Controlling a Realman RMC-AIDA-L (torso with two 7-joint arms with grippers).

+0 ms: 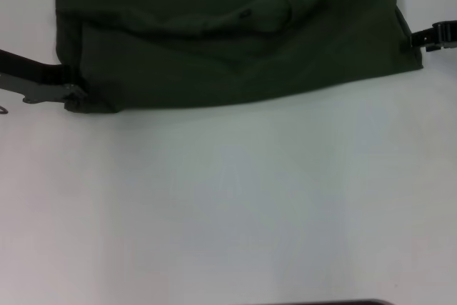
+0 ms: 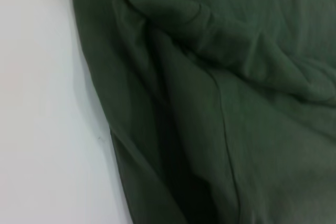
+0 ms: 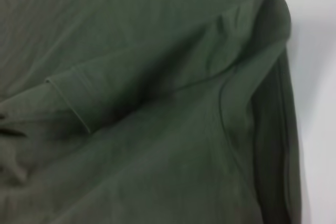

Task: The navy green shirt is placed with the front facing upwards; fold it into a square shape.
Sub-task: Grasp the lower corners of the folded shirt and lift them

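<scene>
The navy green shirt [image 1: 235, 55] lies across the far part of the white table, partly folded over itself, with its neck opening [image 1: 271, 11] showing on top. My left gripper [image 1: 73, 94] sits at the shirt's near left corner, shut on the cloth there. My right gripper [image 1: 423, 36] touches the shirt's right edge. In the left wrist view the shirt [image 2: 220, 108] shows a raised fold with a hemmed edge. The right wrist view is filled by the shirt [image 3: 157, 129], with a folded sleeve hem lying on it. No lettering shows.
White tabletop [image 1: 228, 205] stretches between the shirt's near edge and me. A dark strip [image 1: 321, 302] shows at the bottom edge of the head view.
</scene>
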